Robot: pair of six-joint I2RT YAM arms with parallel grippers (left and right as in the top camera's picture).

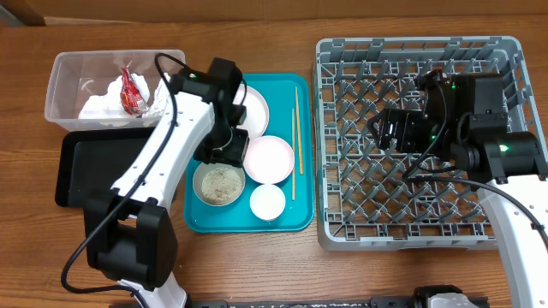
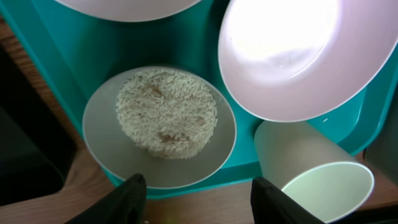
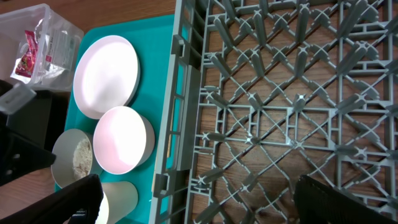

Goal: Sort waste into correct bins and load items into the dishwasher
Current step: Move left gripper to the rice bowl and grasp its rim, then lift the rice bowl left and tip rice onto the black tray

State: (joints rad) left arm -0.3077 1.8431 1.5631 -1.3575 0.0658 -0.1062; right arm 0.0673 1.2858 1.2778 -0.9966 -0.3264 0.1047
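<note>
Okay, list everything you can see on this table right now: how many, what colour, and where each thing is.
table: one, brown wood, under everything
dish rack: one, grey, right side
teal tray: one, centre
plate: one, white, far end of teal tray
empty bowl: one, white, middle of teal tray
rice bowl: one, white, rice inside, left of teal tray
cup: one, white, near end of teal tray
chopsticks: one pair, tan, right side of teal tray
clear tub: one, far left
napkins: count unclear, white, in clear tub
wrapper: one, red and white, on napkins
black tray: one, nearer than clear tub
left gripper: open, over rice bowl
right gripper: open, over dish rack
</note>
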